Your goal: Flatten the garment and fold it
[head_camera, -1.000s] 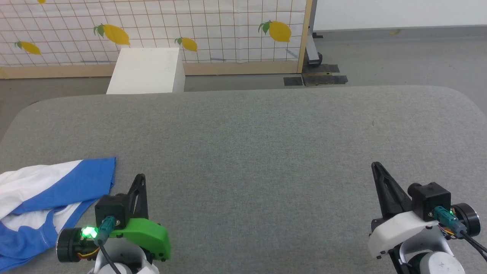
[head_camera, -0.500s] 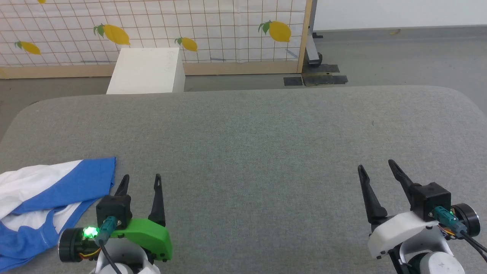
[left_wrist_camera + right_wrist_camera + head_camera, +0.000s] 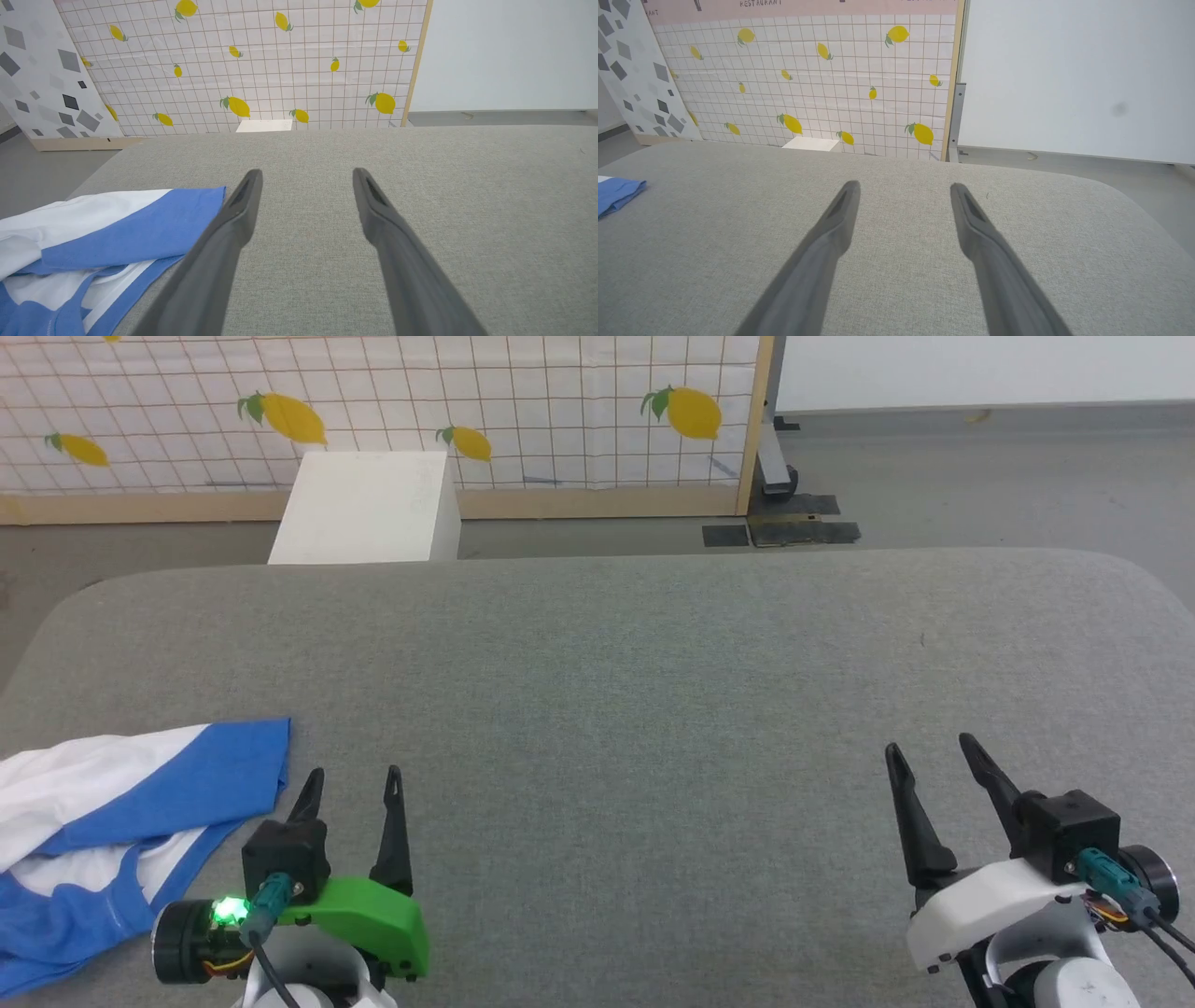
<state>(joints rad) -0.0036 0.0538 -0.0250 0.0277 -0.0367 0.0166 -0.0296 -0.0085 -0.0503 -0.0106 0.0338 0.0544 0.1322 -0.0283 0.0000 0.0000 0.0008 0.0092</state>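
Fingers spread and empty on both arms; left gripper sits just right of the bunched garment, probably its sleeve; right gripper well apart.

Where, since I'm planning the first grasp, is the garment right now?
In the head view, the garment lies crumpled at the near left of the table, cut off by the picture's left edge, just left of the open left pincer.

Lemon-print screen, white box, grey floor
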